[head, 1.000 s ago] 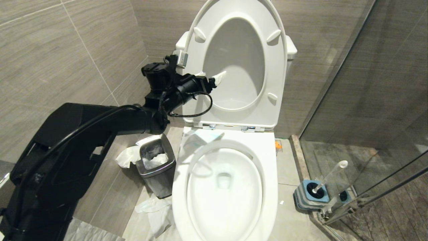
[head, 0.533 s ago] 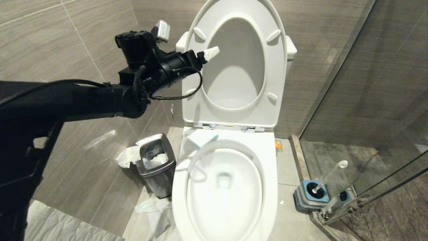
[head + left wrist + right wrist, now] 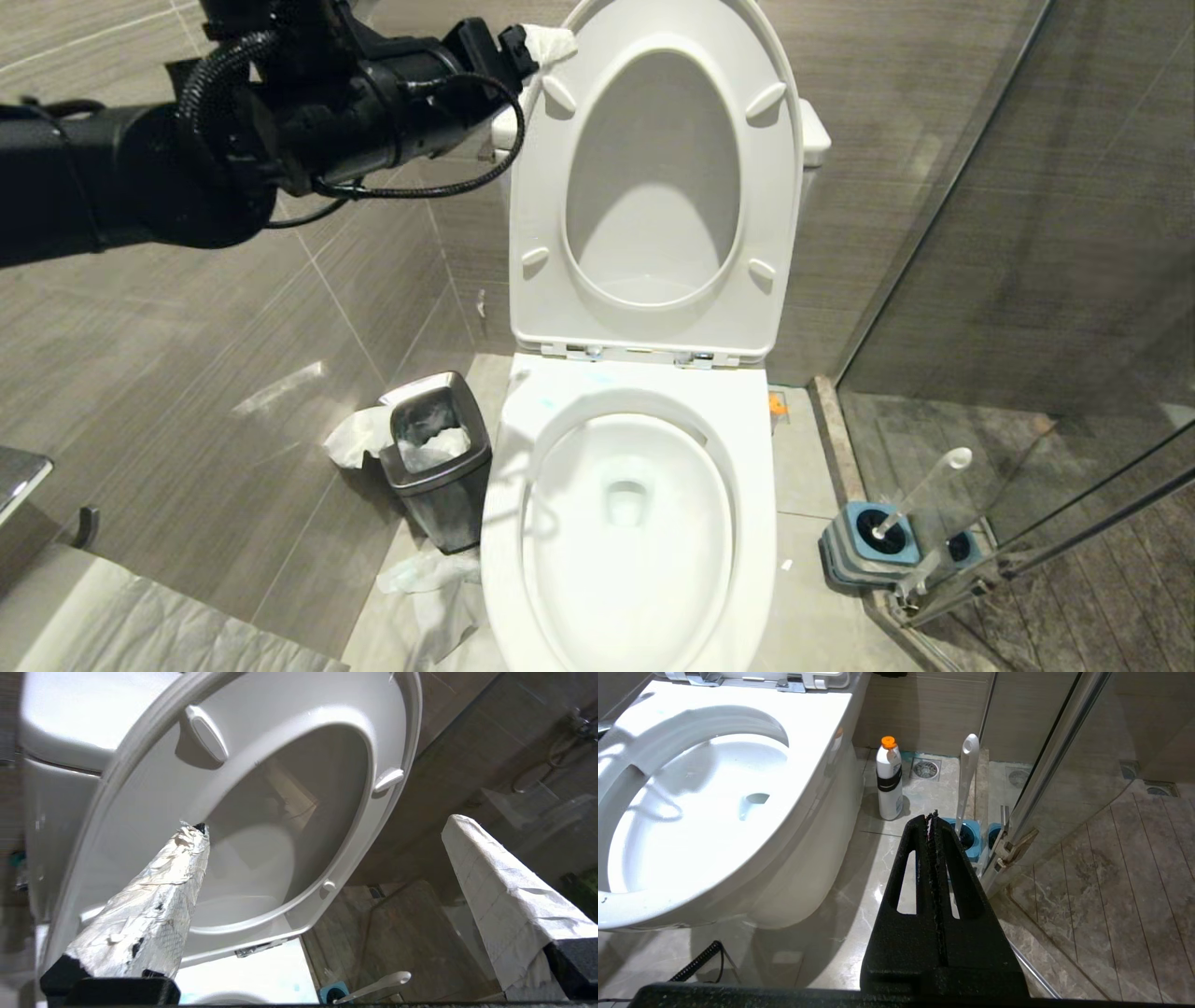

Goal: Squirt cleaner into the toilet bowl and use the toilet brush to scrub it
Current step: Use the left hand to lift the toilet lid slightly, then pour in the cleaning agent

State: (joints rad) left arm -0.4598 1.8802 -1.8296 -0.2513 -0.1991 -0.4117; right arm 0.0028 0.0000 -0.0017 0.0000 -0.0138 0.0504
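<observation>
Both task things sit low: toilet bowl (image 3: 625, 523) near centre, toilet brush (image 3: 920, 490) in its holder far right. My left gripper (image 3: 322, 858), jaws spread and empty, has risen beside the lid; right gripper (image 3: 931, 826) is closed. Nothing fetched yet.

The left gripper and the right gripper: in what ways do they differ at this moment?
The left gripper is open, fingers far apart; the right gripper is shut, fingers pressed together. The left gripper's fingers are wrapped in whitish material; the right gripper's are bare black. The left gripper is raised beside the top of the upright seat and lid; the right gripper is low beside the toilet bowl, facing the toilet brush. Both hold nothing.
</observation>
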